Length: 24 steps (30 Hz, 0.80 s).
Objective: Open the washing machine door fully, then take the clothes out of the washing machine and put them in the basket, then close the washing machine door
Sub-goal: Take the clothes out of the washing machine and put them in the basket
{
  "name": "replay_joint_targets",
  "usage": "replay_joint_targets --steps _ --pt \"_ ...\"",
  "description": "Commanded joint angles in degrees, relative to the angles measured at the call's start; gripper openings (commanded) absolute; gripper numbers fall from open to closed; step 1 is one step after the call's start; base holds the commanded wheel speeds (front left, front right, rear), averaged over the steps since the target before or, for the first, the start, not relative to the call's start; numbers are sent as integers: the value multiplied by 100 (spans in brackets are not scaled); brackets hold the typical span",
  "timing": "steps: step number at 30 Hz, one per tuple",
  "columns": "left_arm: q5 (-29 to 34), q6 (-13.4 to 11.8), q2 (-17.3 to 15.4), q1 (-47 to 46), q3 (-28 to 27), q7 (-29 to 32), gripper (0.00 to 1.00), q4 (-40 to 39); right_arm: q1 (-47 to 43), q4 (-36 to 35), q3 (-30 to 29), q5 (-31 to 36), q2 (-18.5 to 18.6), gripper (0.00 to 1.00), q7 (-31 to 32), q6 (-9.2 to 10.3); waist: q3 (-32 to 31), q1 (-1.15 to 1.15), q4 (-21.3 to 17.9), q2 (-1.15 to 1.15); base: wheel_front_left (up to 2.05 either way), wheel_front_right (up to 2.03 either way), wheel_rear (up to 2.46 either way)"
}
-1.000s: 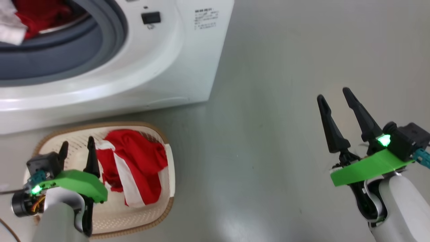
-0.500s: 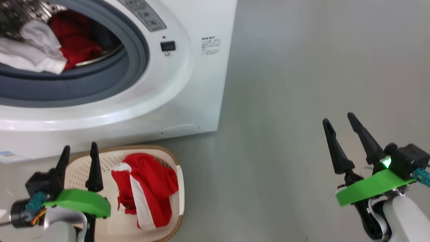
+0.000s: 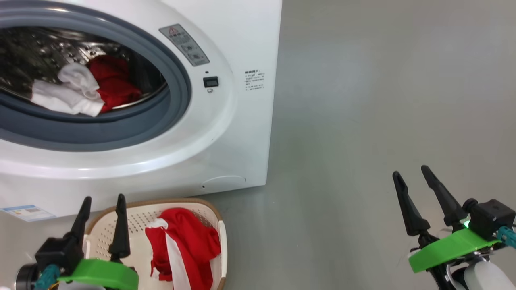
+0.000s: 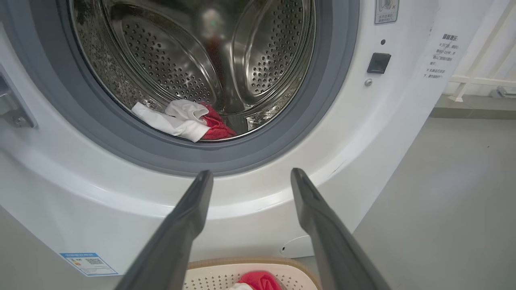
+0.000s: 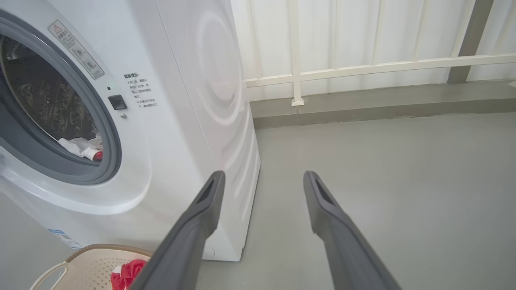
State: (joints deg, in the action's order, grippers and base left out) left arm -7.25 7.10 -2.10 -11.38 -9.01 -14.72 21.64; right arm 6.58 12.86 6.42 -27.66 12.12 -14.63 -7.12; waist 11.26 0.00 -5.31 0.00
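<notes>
1. The clothes (image 3: 183,245): some lie in the basket (image 3: 161,201), beside my left claw (image 3: 104,197), which is spread open and empty.
2. My right claw (image 3: 410,170) is likewise open and holds nothing.
3. More of them wait in the washing machine (image 3: 225,141) drum. Fetching those and closing up remain.

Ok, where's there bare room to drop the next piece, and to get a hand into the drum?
The basket is bare on its left side, between its rim and the red garment filling the right. The floor right of the washing machine is open. The drum mouth is free above the clothes at its lower lip.
</notes>
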Motion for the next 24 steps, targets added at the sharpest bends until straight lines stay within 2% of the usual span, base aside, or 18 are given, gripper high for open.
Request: replay_joint_targets --steps 1,24 --pt "-38 24 -79 115 -127 -28 100 -257 -90 -130 78 48 92 100 -37 -36 -149 0 17 0 0 0 0" --pt "-199 -92 -78 1232 -30 -28 100 -1226 -790 -186 -184 90 2 100 -37 -36 -710 0 65 0 0 0 0"
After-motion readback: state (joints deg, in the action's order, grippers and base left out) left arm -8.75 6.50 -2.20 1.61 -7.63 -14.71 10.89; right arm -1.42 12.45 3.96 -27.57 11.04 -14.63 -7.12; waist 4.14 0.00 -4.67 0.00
